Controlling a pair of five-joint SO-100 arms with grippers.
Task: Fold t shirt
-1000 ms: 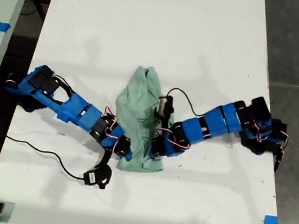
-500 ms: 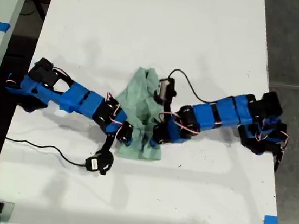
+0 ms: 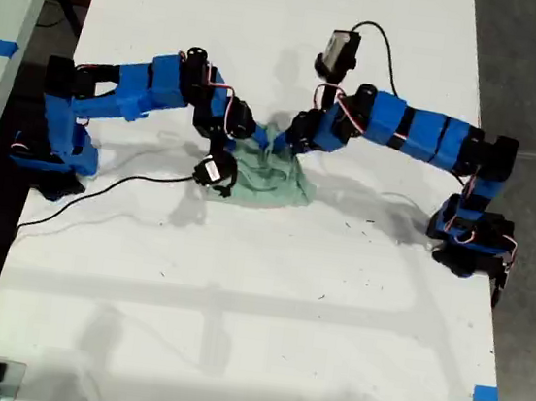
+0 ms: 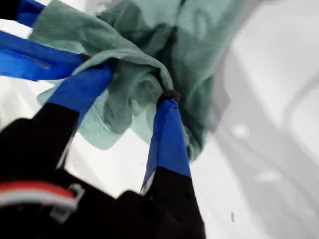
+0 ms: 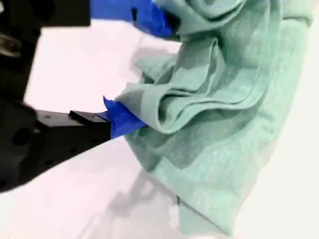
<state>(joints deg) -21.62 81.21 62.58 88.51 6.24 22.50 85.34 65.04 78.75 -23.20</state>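
1. The t shirt [image 3: 273,176] is lying bunched up and wrinkly on the white table [image 3: 234,314], in the far half of the table and near the middle in the exterior view.
2. Two blue arms are reaching in from the exterior view's left and right, and their tips are meeting just over the far edge of the shirt. I cannot tell from the wrist views which arm is which.
3. In the first wrist view, my first gripper [image 4: 130,93] is opening at a thick bunch of the t shirt [image 4: 199,59]. Its two blue fingers [image 4: 168,134] are opening with the cloth between them, and the cloth is hanging down past them.
4. Another blue finger is poking in beside that bunch.
5. In the second wrist view, my second gripper [image 5: 143,72] is sitting right at the t shirt [image 5: 224,124]. One blue finger [image 5: 119,122] is touching a fold. I cannot tell if this claw is squeezing the cloth or only touching it.
6. A black cable [image 3: 103,190] is trailing over the table on the exterior view's left.
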